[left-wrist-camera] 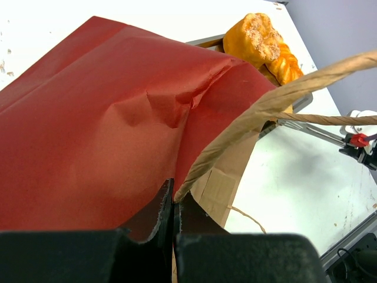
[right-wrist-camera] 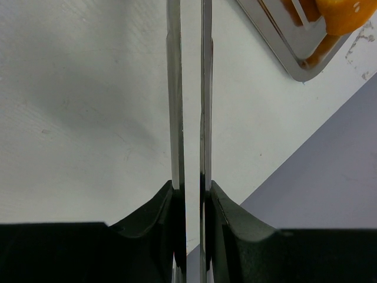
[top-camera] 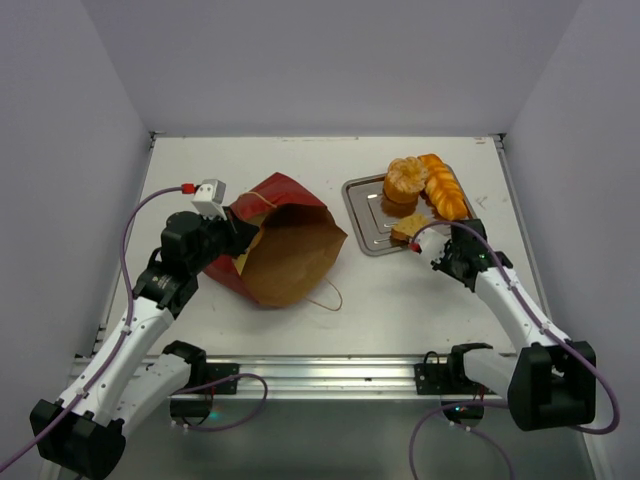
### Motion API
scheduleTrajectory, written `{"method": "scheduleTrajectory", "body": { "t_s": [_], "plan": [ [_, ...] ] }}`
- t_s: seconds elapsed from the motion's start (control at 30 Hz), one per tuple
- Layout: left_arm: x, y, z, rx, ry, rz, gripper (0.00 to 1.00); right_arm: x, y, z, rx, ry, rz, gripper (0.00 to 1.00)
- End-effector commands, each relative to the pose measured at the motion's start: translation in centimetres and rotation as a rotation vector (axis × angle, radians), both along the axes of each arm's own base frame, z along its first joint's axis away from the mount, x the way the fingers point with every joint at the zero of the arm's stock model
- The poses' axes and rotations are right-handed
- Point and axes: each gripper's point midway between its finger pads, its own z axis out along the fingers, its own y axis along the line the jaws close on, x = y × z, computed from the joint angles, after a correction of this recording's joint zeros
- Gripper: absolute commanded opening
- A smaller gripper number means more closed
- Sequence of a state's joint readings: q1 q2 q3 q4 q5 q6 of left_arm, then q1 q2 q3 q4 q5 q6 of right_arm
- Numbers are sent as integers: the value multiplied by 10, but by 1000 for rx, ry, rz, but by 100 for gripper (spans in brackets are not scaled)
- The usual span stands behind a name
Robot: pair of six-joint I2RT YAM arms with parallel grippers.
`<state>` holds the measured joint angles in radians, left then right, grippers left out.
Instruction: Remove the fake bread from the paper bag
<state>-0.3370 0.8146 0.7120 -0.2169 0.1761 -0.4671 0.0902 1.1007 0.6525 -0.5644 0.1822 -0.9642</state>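
Over white table (top-camera: 400, 300), left hand (top-camera: 238, 232) pinches paper bag (top-camera: 290, 255), right hand (top-camera: 428, 244) beside tray (top-camera: 362, 205).

Bright, even overhead light washes the white tabletop (top-camera: 420, 300). The metal tray (top-camera: 365, 215) throws mild glare; left of it, soft shadow edges the paper bag (top-camera: 290, 260). Wrist views turn soft up close.

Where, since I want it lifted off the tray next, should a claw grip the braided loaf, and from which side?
Grip the braided loaf across its narrow width at its near half, coming straight down from above. It lies flat lengthwise along the right side of the metal tray, and the round bun crowds its far left flank, so the near half probably leaves more room.
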Motion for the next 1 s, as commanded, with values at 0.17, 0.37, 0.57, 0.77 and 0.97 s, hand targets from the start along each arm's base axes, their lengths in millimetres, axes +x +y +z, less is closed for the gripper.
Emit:
{"method": "scheduleTrajectory", "body": {
  "t_s": [0.17, 0.37, 0.57, 0.77, 0.97],
  "plan": [
    [-4, -4, 10, -6, -34, -33, 0, 18, -1, 24, 17, -108, -39, 35],
    [-4, -4, 12, -10, -38, -34, 0, 6, 14, 27, 90, -82, 21, 41],
    [-4, -5, 13, -15, -38, -39, 0, 3, 25, 44, 148, -106, 47, 42],
    [-7, -7, 17, -11, -52, -64, 0, -3, 45, 75, 265, -144, 89, 41],
    [-13, -7, 7, 33, -35, -97, 0, -22, 78, 100, 400, -113, 236, 39]
  ]
}}
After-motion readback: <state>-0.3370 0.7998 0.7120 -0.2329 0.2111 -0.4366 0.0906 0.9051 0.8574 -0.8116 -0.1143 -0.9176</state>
